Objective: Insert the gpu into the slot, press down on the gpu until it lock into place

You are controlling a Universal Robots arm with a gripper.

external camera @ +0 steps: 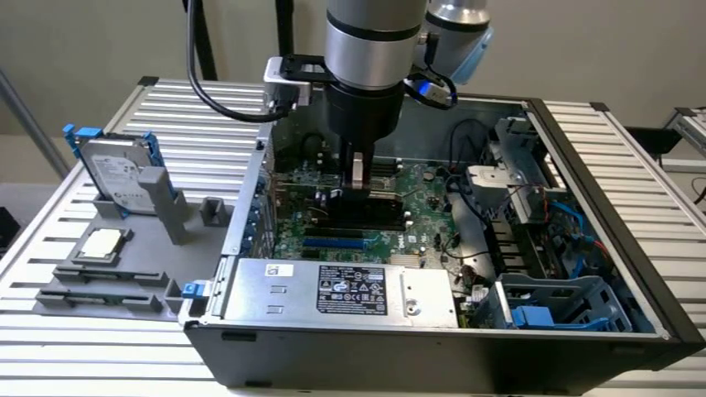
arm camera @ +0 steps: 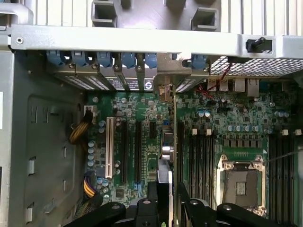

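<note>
Black, flat, ribbed-heatsink gpu upright on its edge over the middle of the green motherboard, clamped between the fingers of the black gripper that hangs straight above it. Unclear whether the lower edge is already seated in the motherboard. Probably best handled by keeping the card square to the motherboard, silver metal bracket snug at the motherboard's rear edge, and bearing straight down with even force, never tilted or twisted.
</note>
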